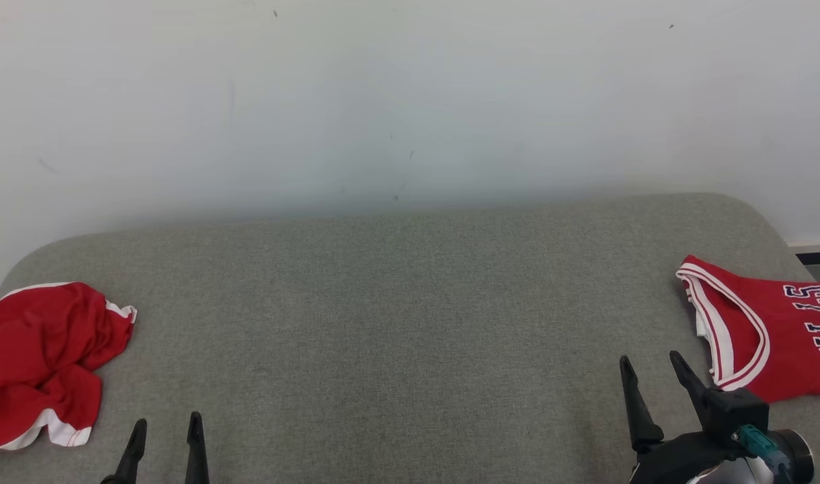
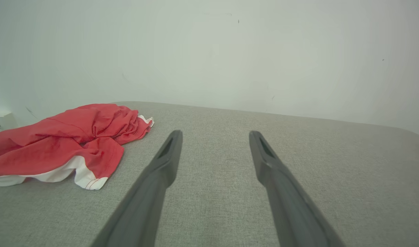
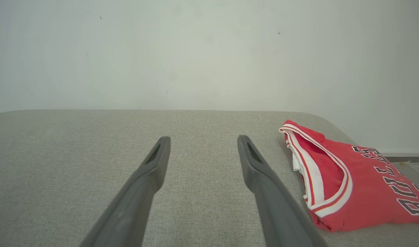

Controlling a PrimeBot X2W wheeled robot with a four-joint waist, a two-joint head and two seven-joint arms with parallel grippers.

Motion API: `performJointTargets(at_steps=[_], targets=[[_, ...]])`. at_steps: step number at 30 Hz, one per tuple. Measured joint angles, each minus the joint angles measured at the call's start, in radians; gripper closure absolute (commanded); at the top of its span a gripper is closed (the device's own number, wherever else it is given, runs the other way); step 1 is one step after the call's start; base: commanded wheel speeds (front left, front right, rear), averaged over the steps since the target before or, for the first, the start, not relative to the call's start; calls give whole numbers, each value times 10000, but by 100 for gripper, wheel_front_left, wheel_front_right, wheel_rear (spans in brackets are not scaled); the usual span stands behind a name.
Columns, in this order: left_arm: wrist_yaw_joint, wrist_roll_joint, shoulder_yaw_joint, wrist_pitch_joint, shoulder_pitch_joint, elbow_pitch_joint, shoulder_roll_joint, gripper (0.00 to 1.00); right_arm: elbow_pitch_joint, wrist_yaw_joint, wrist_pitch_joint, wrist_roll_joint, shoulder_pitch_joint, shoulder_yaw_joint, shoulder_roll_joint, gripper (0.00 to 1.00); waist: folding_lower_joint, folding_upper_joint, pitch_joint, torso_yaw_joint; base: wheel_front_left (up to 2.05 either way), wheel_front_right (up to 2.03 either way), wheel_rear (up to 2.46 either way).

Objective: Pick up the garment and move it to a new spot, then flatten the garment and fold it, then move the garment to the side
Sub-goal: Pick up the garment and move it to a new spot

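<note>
On the grey woven surface (image 2: 350,164), our left wrist view catches a crumpled red white-trimmed garment (image 2: 58,144) far left, our right a flat lettered red jersey (image 3: 360,192); left gripper (image 2: 214,133) and right gripper (image 3: 203,138) both gape empty.

A red garment (image 1: 40,356) with white edges lies in a crumpled heap at the left end of the grey padded top (image 1: 396,323). A red jersey (image 1: 766,336) with white trim and dark letters lies folded flat at the right end.
</note>
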Motion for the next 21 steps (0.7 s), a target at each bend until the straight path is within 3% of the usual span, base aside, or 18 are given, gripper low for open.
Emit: performJointTargets(at_steps=[11,21], targets=[[23,-10,17,0,-27,-4,-10,0,17,0,17,130,101,-52,27,0,0,1,47,148,0,0,0],[81,15,25,0,-61,-58,6,0,-4,0,-13,128,215,-96,96,0,0,1,16,1060,0,0,0]])
